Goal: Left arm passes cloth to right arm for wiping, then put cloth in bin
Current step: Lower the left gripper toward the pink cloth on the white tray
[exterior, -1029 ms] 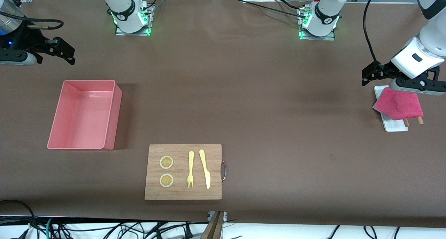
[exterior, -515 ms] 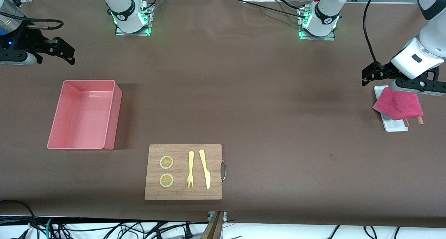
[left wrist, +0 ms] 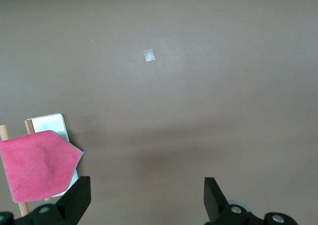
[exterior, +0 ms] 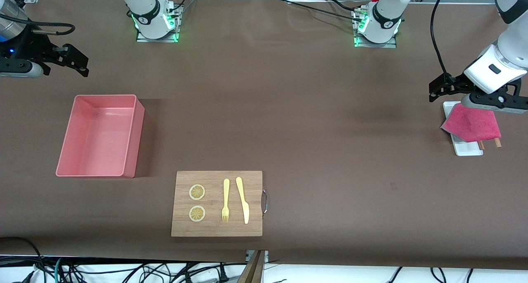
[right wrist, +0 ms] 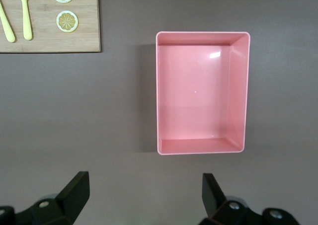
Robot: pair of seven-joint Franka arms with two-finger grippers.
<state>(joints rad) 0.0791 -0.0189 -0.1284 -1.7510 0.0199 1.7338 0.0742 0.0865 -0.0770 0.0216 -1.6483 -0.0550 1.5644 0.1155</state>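
The magenta-red cloth [exterior: 472, 124] [left wrist: 35, 165] lies draped over a small white tray [exterior: 466, 150] [left wrist: 47, 123] at the left arm's end of the table. My left gripper [exterior: 493, 104] [left wrist: 146, 197] hangs open high above the table beside the tray. Nothing is between its fingers, and the cloth lies well below, to one side. The pink bin [exterior: 138, 138] [right wrist: 238, 86] stands empty toward the right arm's end. My right gripper [exterior: 20, 68] [right wrist: 144, 195] waits open and empty in the air beside the bin.
A wooden cutting board [exterior: 253, 204] [right wrist: 84, 36] lies nearer the front camera than the bin, with two lemon slices [exterior: 197, 192], a yellow fork [exterior: 225, 200] and a knife [exterior: 242, 199]. Two wooden sticks [exterior: 498, 142] poke out from under the cloth.
The left arm's wrist has stayed still above the tray. The cloth, the bin and the right arm have not moved.
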